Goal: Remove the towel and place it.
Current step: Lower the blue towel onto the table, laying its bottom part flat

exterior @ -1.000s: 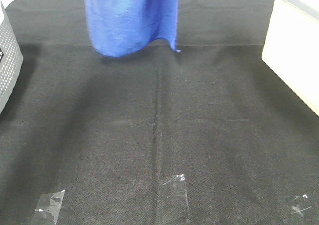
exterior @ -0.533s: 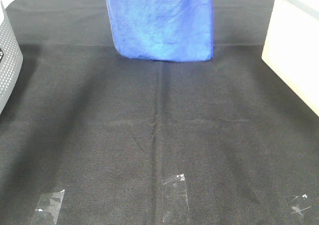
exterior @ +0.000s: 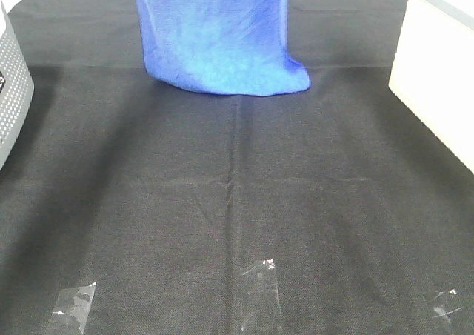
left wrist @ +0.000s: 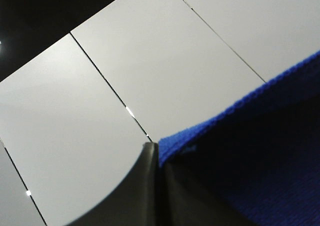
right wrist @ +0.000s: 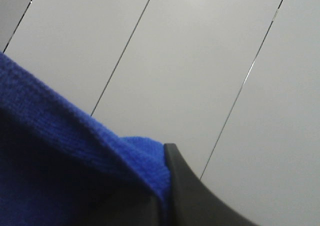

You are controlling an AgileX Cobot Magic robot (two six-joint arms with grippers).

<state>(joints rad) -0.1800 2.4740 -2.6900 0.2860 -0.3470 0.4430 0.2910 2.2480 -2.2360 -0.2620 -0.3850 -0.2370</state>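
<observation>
Towel (exterior: 215, 38) is hanging in the upper centre of the frame, its lower hem folding onto the black cloth (exterior: 237, 201) that is covering the worktop. Left fingers (left wrist: 147, 158) are pressing together on its stitched edge (seen close up). Right fingers (right wrist: 172, 158) are pinching another part of the towel's edge.

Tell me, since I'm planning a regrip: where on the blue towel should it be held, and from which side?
The towel is best pinched along its stitched top edge, near each end, from below: it hangs limp, lower end seemingly on the black cloth. The left gripper and right gripper pinch there.
</observation>
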